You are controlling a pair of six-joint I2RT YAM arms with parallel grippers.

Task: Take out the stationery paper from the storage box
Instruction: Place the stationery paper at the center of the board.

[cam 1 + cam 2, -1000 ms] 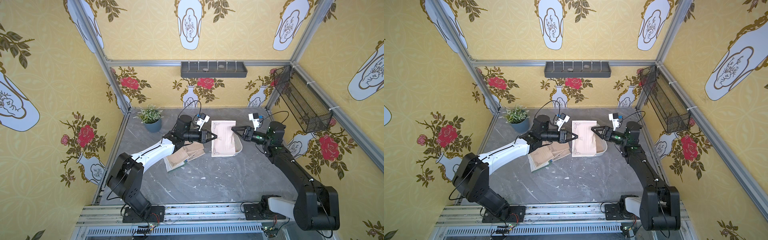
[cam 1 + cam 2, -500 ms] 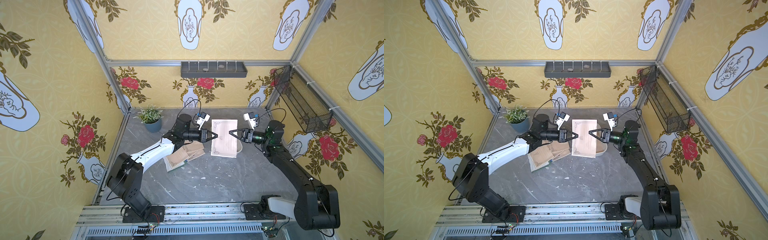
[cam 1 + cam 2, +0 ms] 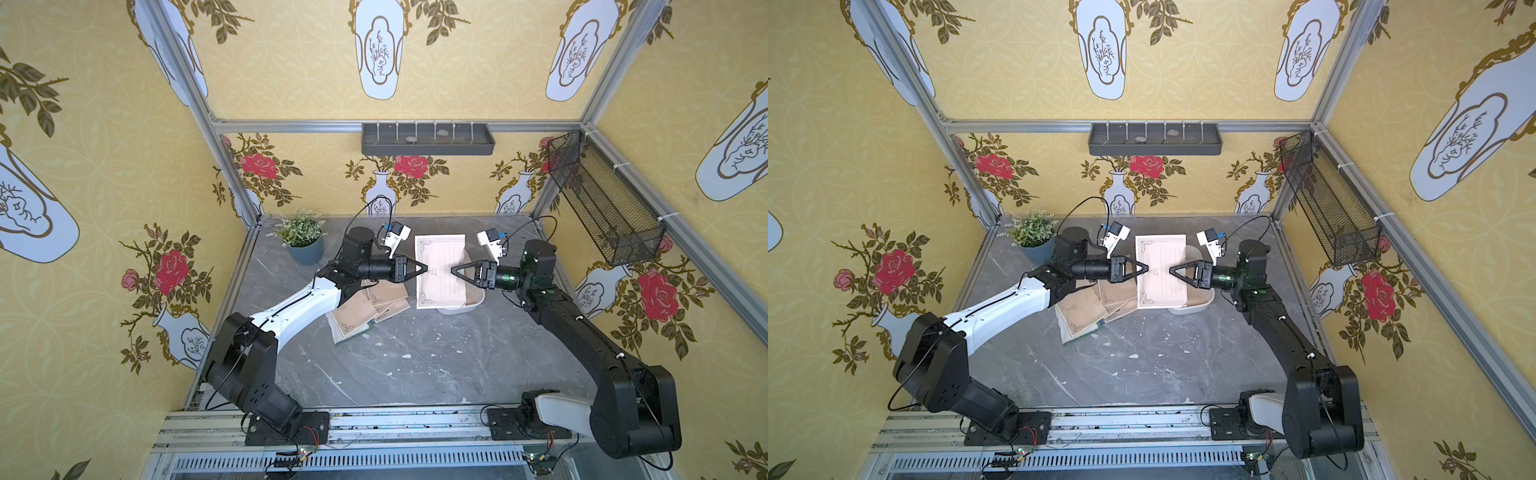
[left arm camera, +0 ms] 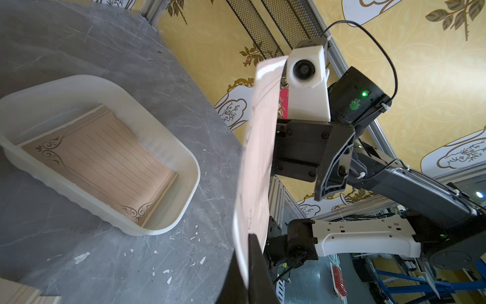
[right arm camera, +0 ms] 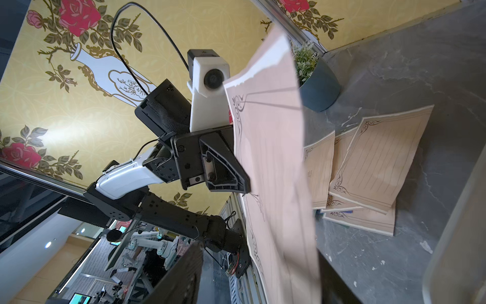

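A pale pink sheet of stationery paper hangs in the air above the white storage box. My left gripper is shut on the sheet's left edge. My right gripper stands open, its fingers on either side of the sheet's right edge. In the left wrist view a tan sheet with dark corner flourishes lies flat in the box. More tan sheets lie in a loose pile on the table left of the box.
A potted plant stands at the back left of the grey table. A grey compartmented tray hangs on the back wall. A black wire-mesh basket hangs on the right wall.
My right gripper has moved left over the box to the held sheet's right edge. The left gripper has moved a little left and up, shut on the sheet.
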